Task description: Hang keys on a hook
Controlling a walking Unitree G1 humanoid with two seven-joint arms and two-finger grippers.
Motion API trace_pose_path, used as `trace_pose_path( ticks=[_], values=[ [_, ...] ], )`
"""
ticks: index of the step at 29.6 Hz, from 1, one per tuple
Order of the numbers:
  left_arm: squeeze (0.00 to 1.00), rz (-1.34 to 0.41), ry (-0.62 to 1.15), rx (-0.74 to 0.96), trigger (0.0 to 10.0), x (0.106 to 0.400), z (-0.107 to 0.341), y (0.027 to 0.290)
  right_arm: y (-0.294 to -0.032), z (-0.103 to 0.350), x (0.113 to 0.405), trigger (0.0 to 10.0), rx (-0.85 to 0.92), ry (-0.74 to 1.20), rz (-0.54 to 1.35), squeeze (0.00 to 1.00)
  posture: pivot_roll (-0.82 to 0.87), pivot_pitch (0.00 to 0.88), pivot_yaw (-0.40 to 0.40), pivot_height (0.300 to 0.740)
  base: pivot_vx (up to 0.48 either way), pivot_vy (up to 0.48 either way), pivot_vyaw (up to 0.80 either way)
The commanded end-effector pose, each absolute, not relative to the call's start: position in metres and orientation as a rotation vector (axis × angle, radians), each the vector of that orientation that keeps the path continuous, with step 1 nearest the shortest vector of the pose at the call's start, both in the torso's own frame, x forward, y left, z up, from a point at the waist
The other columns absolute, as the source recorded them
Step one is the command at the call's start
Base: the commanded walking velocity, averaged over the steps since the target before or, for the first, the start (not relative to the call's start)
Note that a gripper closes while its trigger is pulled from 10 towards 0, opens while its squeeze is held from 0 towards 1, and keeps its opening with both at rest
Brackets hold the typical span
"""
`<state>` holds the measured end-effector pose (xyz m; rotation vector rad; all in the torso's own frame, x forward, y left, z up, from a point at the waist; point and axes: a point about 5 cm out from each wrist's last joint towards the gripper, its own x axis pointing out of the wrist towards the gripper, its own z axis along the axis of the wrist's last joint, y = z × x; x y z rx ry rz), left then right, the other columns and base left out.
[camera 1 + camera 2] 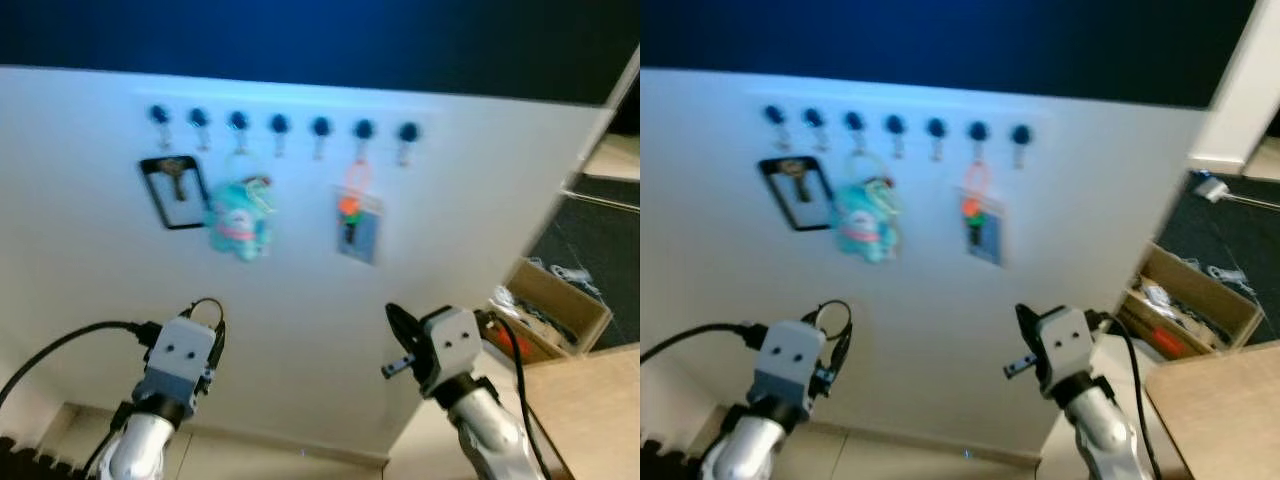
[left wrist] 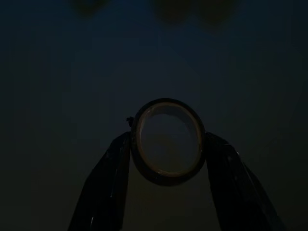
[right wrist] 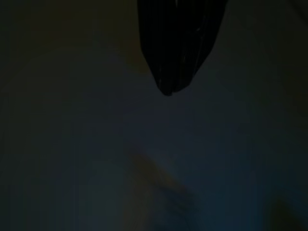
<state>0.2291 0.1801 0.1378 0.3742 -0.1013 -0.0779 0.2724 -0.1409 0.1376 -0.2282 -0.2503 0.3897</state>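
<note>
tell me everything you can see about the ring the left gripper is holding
The ring is a dark, thin-walled circular band with an open centre, seen nearly face-on in the dim left wrist view. It sits between the left gripper's two black fingers, which touch its opposite sides. Its material and any keys on it cannot be made out.

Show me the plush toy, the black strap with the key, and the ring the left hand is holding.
plush toy [image 1: 240, 222], left eye view, middle of its teal body.
black strap [image 1: 172, 192], left eye view, its loop's right side.
ring [image 2: 167, 140], left wrist view, its centre, between the left hand's fingers.
</note>
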Motion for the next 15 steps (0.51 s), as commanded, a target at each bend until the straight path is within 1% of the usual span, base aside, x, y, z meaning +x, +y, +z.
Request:
trace_pose_path(
  ticks=[1, 7, 11, 13, 15],
  values=[
    [0.00, -0.084, -0.082, 0.369, 10.0, 0.226, 0.133, 0.176, -0.143, 0.128, 0.269, 10.0, -0.224, -0.208, 0.388, 0.00, 0.16, 0.130, -0.030, 0.740, 0.000, 0.000, 0.00],
    [0.00, -0.050, -0.104, 0.359, 10.0, 0.227, 0.140, 0.178, -0.143, 0.124, 0.268, 10.0, -0.215, -0.194, 0.384, 0.00, 0.16, 0.131, -0.031, 0.740, 0.000, 0.000, 0.00],
    [0.00, -0.020, -0.207, 0.346, 10.0, 0.231, 0.169, 0.173, -0.141, 0.111, 0.262, 10.0, -0.198, -0.151, 0.376, 0.00, 0.16, 0.132, -0.039, 0.740, 0.000, 0.000, 0.00],
    [0.00, -0.021, -0.224, 0.347, 10.0, 0.232, 0.173, 0.172, -0.141, 0.109, 0.261, 10.0, -0.194, -0.143, 0.375, 0.00, 0.16, 0.132, -0.040, 0.740, 0.000, 0.000, 0.00],
    [0.00, -0.034, -0.310, 0.317, 10.0, 0.240, 0.197, 0.162, -0.138, 0.098, 0.256, 10.0, -0.187, -0.114, 0.361, 0.00, 0.17, 0.130, -0.043, 0.740, 0.000, 0.000, 0.00]
  ],
)
